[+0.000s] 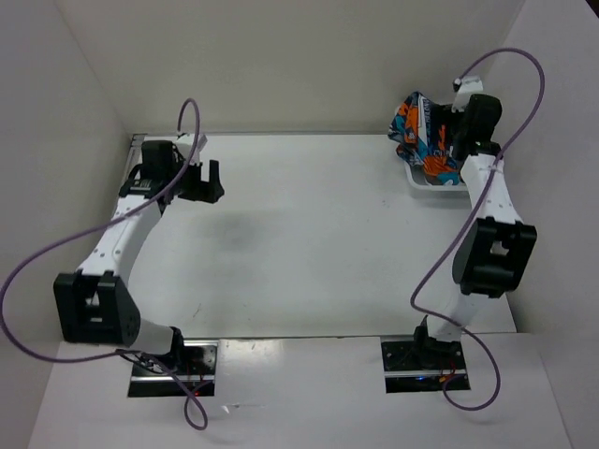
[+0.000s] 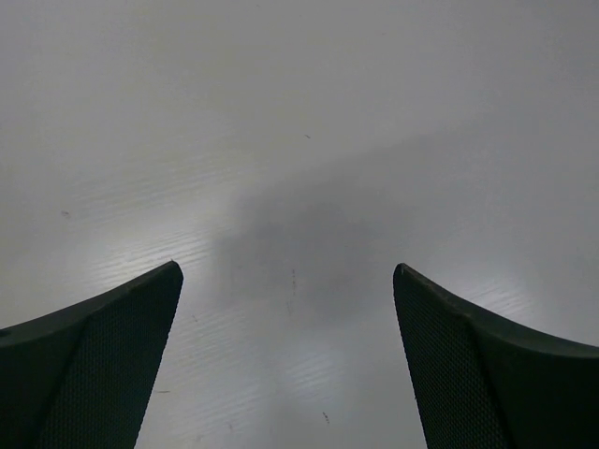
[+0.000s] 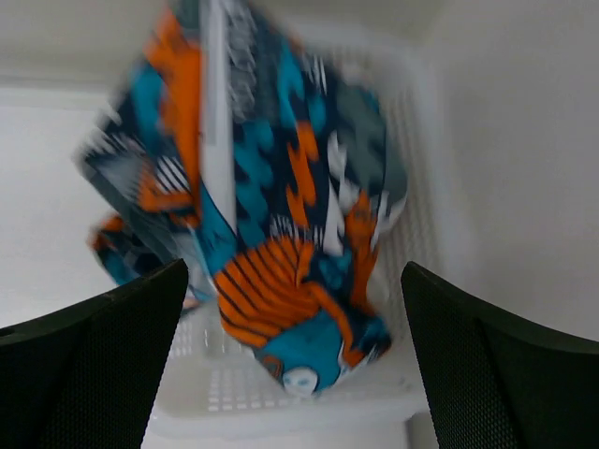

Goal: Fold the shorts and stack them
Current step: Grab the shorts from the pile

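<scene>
The shorts, printed in orange, teal, white and black, lie heaped in a white mesh basket at the back right. In the right wrist view the shorts fill the basket just ahead of my right gripper, which is open and empty. In the top view the right gripper hangs over the basket beside the heap. My left gripper is open and empty at the back left, above bare table; its fingertips frame only the white tabletop.
White walls close the table at the back and on both sides. The basket sits against the right wall. Purple cables loop from both arms.
</scene>
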`<action>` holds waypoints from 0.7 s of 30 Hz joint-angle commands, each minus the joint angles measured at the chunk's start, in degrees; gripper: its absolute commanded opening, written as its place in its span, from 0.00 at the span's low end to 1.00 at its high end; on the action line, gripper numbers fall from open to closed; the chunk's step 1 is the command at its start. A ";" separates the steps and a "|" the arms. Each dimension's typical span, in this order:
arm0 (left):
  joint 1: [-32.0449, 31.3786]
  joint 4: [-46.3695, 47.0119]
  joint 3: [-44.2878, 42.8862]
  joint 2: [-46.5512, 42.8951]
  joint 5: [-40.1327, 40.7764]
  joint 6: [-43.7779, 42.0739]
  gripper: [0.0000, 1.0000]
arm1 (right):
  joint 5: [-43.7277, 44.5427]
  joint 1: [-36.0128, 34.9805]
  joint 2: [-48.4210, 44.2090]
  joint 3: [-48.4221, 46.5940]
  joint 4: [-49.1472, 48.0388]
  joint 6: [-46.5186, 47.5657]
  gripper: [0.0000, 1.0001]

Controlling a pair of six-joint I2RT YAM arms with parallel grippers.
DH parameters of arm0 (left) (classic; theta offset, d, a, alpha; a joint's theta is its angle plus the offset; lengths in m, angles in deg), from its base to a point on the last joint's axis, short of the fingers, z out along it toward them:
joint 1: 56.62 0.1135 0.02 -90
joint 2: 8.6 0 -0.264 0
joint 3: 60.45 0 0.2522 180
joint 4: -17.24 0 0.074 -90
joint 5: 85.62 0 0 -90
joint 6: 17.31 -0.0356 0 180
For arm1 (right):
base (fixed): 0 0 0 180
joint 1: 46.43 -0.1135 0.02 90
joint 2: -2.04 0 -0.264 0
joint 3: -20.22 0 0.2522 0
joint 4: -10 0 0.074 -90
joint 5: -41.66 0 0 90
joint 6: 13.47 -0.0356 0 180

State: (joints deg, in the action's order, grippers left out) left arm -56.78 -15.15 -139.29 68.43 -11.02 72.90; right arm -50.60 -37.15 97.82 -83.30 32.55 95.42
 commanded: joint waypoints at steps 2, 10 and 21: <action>-0.71 -17.47 -12.08 9.09 -1.73 -0.21 1.00 | 5.95 2.14 8.77 -2.35 8.25 -12.48 1.00; -3.96 -20.30 -15.43 17.79 -5.53 -0.21 1.00 | 0.52 6.19 17.94 -1.39 8.87 -12.04 1.00; -5.29 -19.25 -19.91 22.81 -2.71 -0.21 1.00 | -2.40 6.19 21.90 -3.23 8.96 -15.28 0.21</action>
State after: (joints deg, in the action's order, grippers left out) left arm -62.29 -34.65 -156.54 91.28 -13.79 72.92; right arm -52.54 -31.05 119.35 -83.54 42.43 82.90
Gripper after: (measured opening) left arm 1.000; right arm 0.290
